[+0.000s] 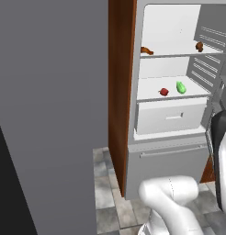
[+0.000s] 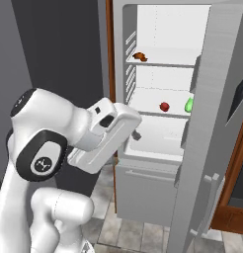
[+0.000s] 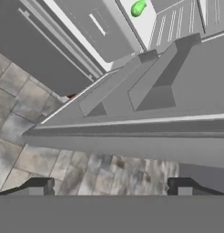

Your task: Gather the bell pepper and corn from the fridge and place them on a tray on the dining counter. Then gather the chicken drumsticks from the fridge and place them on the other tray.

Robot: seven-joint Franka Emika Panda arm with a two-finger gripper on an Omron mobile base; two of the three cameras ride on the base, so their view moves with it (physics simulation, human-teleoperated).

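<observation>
The fridge point(image 1: 161, 158) stands open with white shelves inside. On its middle shelf the red bell pepper point(image 1: 164, 92) point(image 2: 164, 106) lies beside the green corn point(image 1: 181, 87) point(image 2: 188, 105) point(image 3: 138, 8). Two chicken drumsticks point(image 1: 147, 51) point(image 1: 199, 46) rest on the shelf above, one at each end; the right base view shows one drumstick point(image 2: 140, 57). My gripper point(image 3: 111, 186) is open and holds nothing. It hangs in front of the fridge, at about shelf height, next to the open door point(image 3: 155, 91). The trays and the dining counter are out of view.
The fridge door point(image 2: 207, 123) is swung open on the right, its inner bins facing the shelves. A white drawer point(image 1: 172, 116) sits under the middle shelf. A brown wood cabinet side point(image 1: 119, 92) and a grey wall point(image 1: 50, 114) flank the fridge on the left. Grey floor tiles point(image 1: 105, 193) lie below.
</observation>
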